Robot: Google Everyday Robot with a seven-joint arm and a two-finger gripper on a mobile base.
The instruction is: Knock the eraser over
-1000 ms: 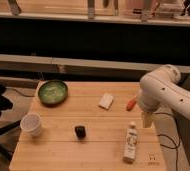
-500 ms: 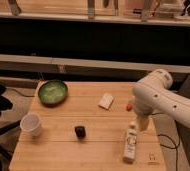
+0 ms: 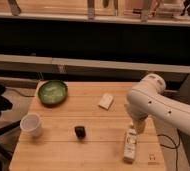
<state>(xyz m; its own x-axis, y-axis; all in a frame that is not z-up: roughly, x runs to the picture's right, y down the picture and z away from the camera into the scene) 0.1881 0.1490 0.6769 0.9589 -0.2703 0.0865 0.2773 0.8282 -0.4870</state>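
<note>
We see the eraser [image 3: 80, 131] as a small dark block on the wooden table [image 3: 88, 155], a little toward 8 o'clock from the table's middle. Bare wood lies all around it and nothing touches it. It appears to stand on end, though it is too small and dark for us to be sure of its pose.

The white robot arm [image 3: 150, 102] reaches in from 3 o'clock and bends down over the right side of the table. The gripper [image 3: 138, 126] hangs at its lower end, at 3 o'clock from the eraser and well apart from it. It points downward, over a white bottle [image 3: 130, 145] that lies on the table toward 4 o'clock. We cannot tell whether it touches the bottle. Its jaws are spread wide and we see nothing held between them.

A green bowl [image 3: 53, 92] sits at 10 o'clock from the table's middle, near the far left corner. A white cup [image 3: 31, 125] stands at 9 o'clock from the eraser, near the left edge. A flat white slab [image 3: 106, 101] lies at 1 o'clock from the eraser, between the bowl and the arm and touching neither. The eraser rests roughly midway between the cup and the bottle, apart from both.
</note>
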